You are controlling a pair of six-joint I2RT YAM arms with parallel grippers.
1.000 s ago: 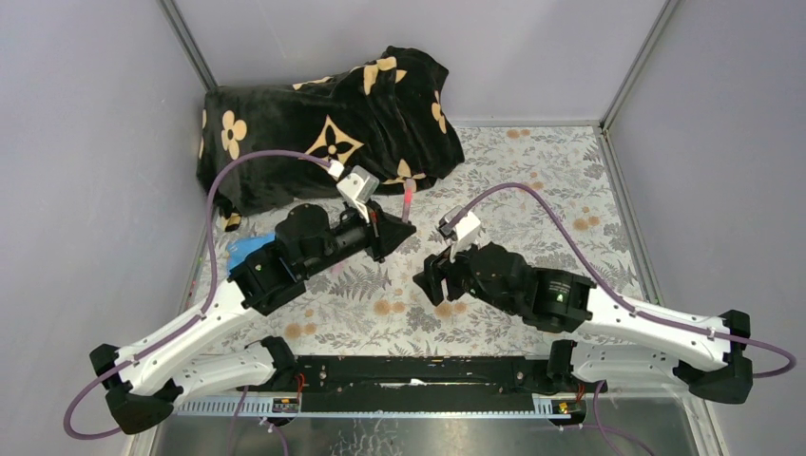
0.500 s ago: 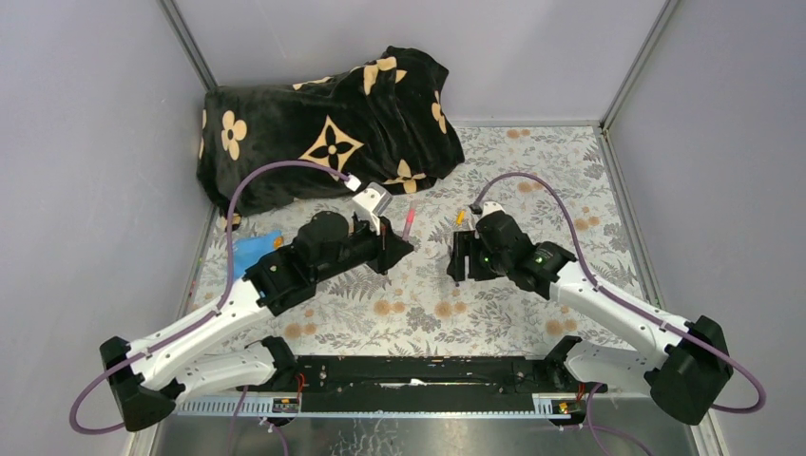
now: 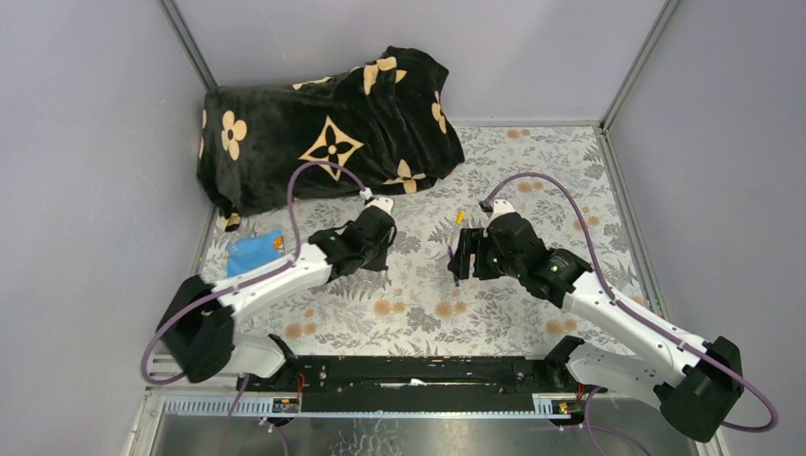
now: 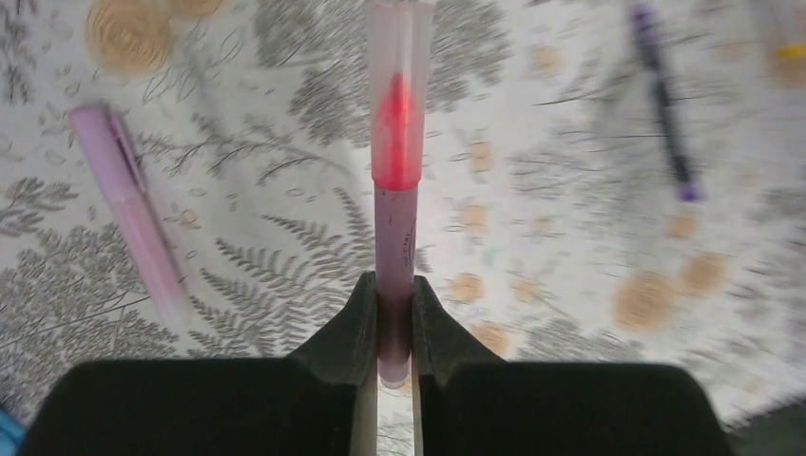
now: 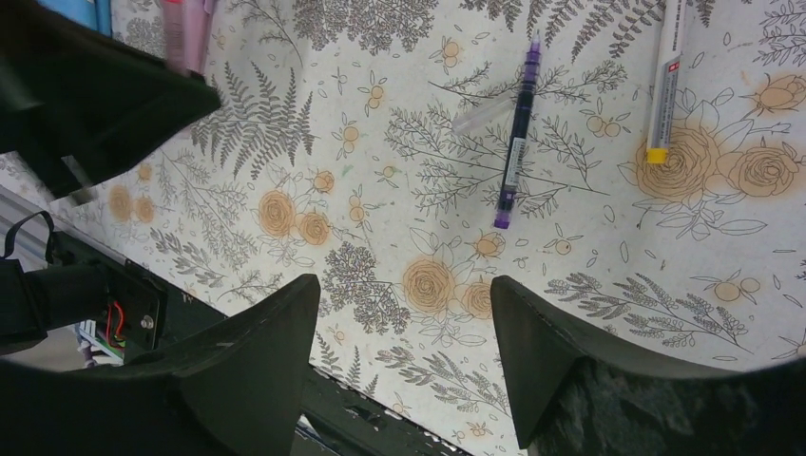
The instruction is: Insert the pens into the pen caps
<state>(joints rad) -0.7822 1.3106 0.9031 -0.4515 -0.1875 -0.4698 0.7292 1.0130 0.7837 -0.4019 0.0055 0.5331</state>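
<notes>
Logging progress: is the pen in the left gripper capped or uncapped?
Capped. In the left wrist view a translucent cap covers the red tip of the pink pen clamped in the left gripper.

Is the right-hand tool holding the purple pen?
No, the right tool stands open and empty, with the purple pen lying free ahead of it.

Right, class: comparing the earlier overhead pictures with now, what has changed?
The left gripper, still shut on the pink pen, drew back slightly toward the left as its arm folded. The right gripper, open and empty, moved lower and slightly to the right. The blanket and blue card stayed put.
</notes>
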